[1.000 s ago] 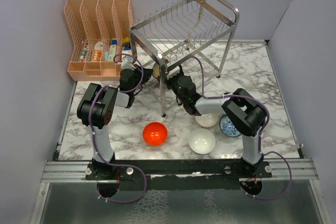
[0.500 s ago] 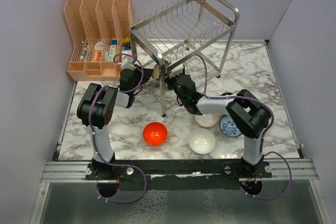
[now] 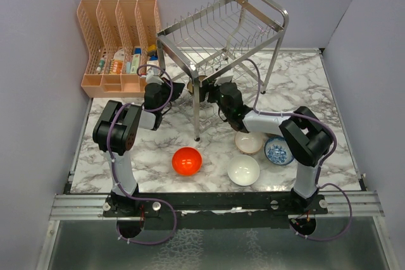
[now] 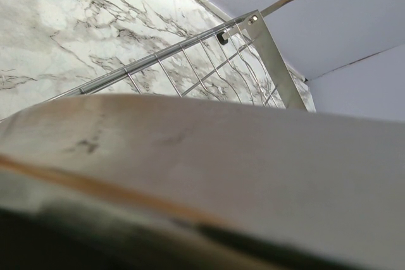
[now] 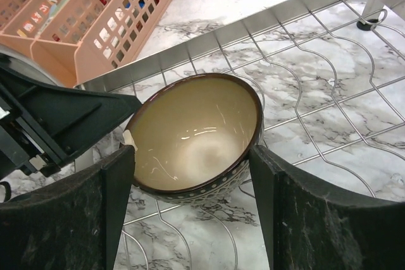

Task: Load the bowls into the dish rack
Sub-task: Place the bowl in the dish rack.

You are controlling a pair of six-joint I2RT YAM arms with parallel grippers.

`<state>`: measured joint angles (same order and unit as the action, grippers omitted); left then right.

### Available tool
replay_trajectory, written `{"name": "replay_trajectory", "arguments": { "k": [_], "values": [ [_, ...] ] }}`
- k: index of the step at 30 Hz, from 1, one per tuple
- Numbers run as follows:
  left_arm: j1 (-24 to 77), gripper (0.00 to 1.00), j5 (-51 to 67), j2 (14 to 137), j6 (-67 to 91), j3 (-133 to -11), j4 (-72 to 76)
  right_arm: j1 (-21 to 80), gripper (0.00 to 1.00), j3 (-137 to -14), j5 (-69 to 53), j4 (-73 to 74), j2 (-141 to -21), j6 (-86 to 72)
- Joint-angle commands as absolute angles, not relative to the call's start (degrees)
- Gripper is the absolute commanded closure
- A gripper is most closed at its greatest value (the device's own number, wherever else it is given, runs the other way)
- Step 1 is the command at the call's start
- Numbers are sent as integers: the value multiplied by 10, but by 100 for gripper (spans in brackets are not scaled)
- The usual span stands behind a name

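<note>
- The right gripper has its two dark fingers spread wide, one on each side of the dark brown bowl. Whether the pads actually press on the bowl I cannot tell.
- This bowl, cream inside with a patterned outer wall, sits upright and slightly tilted on the wavy wires of the lower tier of the dish rack. It is close to the tier's flat steel back edge.
- The left gripper reaches in from the left of the right wrist view, and a small pale tip meets the bowl's rim. Whether it is clamped there I cannot tell.
- The left wrist view is mostly filled by a blurred, glossy curved surface very close to the lens. Behind it are the rack's wire grid and marble.
- From above, the two grippers face each other under the rack's upper tier, the left and the right on either side of the front leg.
- Four bowls stand on the marble table near the arm bases: a red-orange bowl, a plain white bowl, a beige-pink bowl, and a blue-patterned bowl just beside it.
- A peach slotted organiser holding small bottles stands at the far left, beside the rack.
</note>
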<state>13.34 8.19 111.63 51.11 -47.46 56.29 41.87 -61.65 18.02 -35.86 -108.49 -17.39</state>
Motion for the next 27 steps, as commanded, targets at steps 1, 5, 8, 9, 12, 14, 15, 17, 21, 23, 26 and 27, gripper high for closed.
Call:
{"name": "replay_trajectory", "arguments": {
  "k": [1, 5, 8, 9, 12, 14, 15, 17, 21, 23, 26, 27],
  "values": [
    [122, 100, 85, 1135, 449, -459, 443, 403, 27, -616, 135, -350, -1041, -238],
    [122, 100, 90, 1133, 450, -457, 448, 380, 27, -604, 98, -337, -1021, -284],
    [121, 100, 97, 1121, 449, -452, 456, 361, 28, -615, 84, -285, -1011, -328],
    [122, 100, 98, 1116, 447, -451, 455, 353, 28, -624, 78, -257, -1010, -338],
    [122, 100, 98, 1099, 437, -453, 440, 345, 29, -640, 67, -209, -1009, -356],
    [122, 100, 99, 1087, 429, -454, 430, 345, 29, -644, 72, -192, -1007, -356],
    [122, 100, 100, 1081, 428, -454, 427, 345, 29, -645, 73, -184, -1008, -356],
    [122, 100, 105, 1069, 425, -453, 420, 344, 29, -647, 75, -169, -1008, -359],
    [122, 100, 125, 1043, 416, -462, 386, 344, 29, -657, 74, -147, -1016, -361],
    [122, 100, 136, 1032, 413, -464, 373, 343, 30, -663, 71, -141, -1023, -361],
    [122, 99, 148, 1014, 412, -464, 360, 343, 31, -681, 69, -126, -1042, -364],
    [123, 99, 151, 1008, 411, -464, 352, 344, 32, -686, 70, -122, -1048, -367]
  ]
}}
